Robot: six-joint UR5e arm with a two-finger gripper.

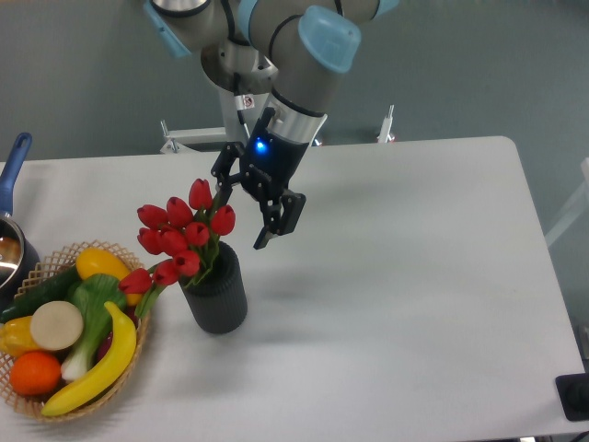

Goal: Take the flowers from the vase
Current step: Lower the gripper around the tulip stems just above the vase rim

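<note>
The flowers [179, 235], a bunch of red tulip buds on green stems, stand in the vase [216, 295], a short dark ribbed cylinder left of the table's middle. The buds lean left toward the basket. My gripper [241, 224] hangs tilted just above and to the right of the vase's mouth, with its jaws apart. One finger [222, 193] is up against the right-hand buds, partly hidden by them. The other finger [279, 219] hangs free to the right. Nothing is held.
A wicker basket [64, 253] with a banana, an orange, a yellow pepper and green vegetables sits at the front left, next to the vase. A pot with a blue handle [13, 166] is at the left edge. A dark object [575, 396] sits at the front right corner.
</note>
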